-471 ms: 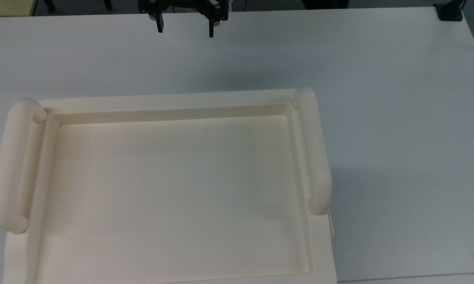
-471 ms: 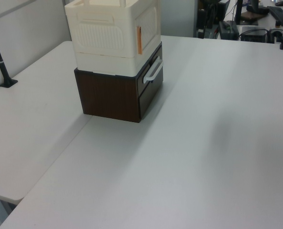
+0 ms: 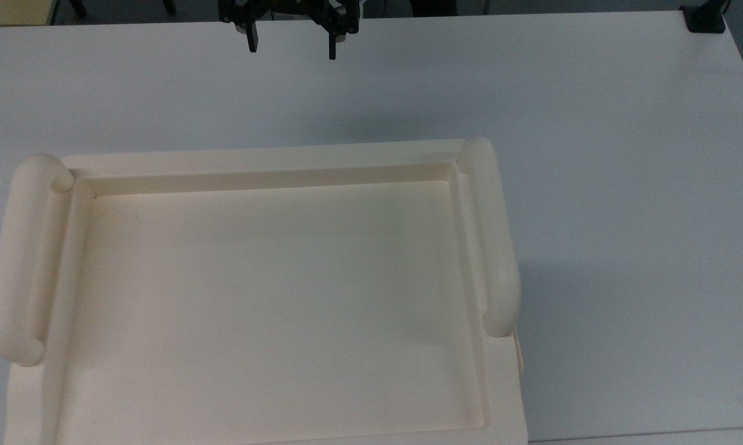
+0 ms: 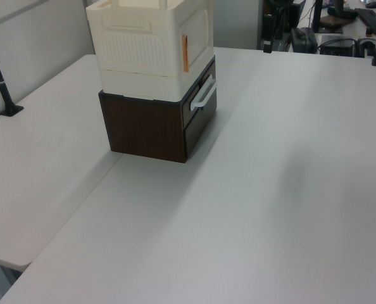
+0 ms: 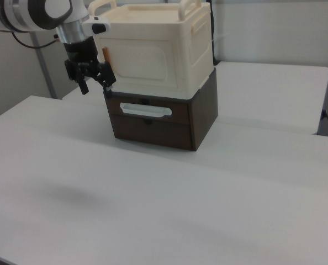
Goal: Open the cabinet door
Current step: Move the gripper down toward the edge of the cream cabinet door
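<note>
Atop one brown drawer unit (image 5: 158, 121), one cabinet (image 5: 153, 49); one open claw (image 5: 96, 84).

Readable text: none in any view.
Cabinet (image 5: 155, 52): plain cream, unlettered.
Dark wooden drawer unit (image 5: 164, 118): unlettered.
Table (image 4: 270, 190): bare white, unmarked.
Robot arm (image 5: 37, 14): no legible brand.

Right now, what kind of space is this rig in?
Probably an office or lab. Plain white tables are pushed together, with monitors and cables on desks behind, and the robot's hand, open, hangs near a cream cabinet stacked on a dark drawer unit.
</note>
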Motion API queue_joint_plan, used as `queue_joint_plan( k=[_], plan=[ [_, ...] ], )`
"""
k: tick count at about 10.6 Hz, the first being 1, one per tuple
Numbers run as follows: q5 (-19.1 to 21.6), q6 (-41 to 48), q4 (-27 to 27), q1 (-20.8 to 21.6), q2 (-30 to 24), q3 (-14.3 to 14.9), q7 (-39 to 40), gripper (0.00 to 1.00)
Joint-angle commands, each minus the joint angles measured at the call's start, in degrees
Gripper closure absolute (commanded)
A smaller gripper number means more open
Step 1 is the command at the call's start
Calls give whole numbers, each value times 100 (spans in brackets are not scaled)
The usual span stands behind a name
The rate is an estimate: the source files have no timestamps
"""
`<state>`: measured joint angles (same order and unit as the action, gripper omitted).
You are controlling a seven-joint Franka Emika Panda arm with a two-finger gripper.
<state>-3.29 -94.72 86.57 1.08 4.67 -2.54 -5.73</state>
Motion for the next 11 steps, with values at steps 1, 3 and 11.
queue_joint_plan(
  k=[1, 3, 11],
  plan=[
    [3, 24, 114, 129, -98, 34, 45, 0],
    [-14, -55, 79, 111, -63, 43, 124, 0],
    [-40, -2539, -439, 647, 701, 43, 301, 0]
  ],
)
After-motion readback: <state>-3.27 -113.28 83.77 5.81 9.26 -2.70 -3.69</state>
